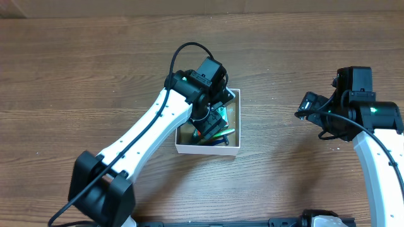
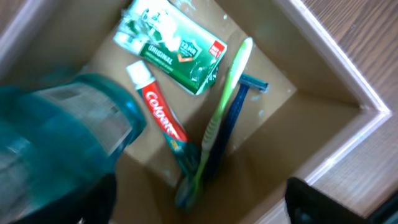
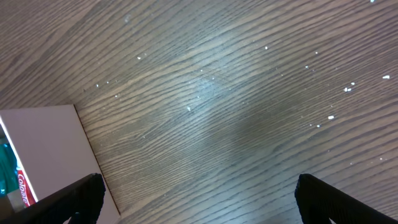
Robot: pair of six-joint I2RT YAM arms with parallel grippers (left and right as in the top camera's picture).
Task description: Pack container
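Note:
The container (image 1: 207, 149), a shallow white-walled cardboard box with a brown floor (image 2: 273, 124), sits at mid-table. In it lie a green packet (image 2: 174, 50), a red and white toothpaste tube (image 2: 158, 112), a green toothbrush (image 2: 224, 99) and a blue razor (image 2: 239, 102). A teal translucent bottle (image 2: 56, 143) is blurred at the left, beside my left finger. My left gripper (image 2: 199, 202) is open and hovers over the box opening (image 1: 221, 107). My right gripper (image 3: 199, 196) is open and empty over bare wood to the right of the box (image 1: 307, 107).
The wooden table (image 1: 95, 69) surrounds the box. In the right wrist view the box's white outer wall (image 3: 40, 143) shows at the left edge. My left arm (image 1: 145, 135) crosses the table from the front left towards the box.

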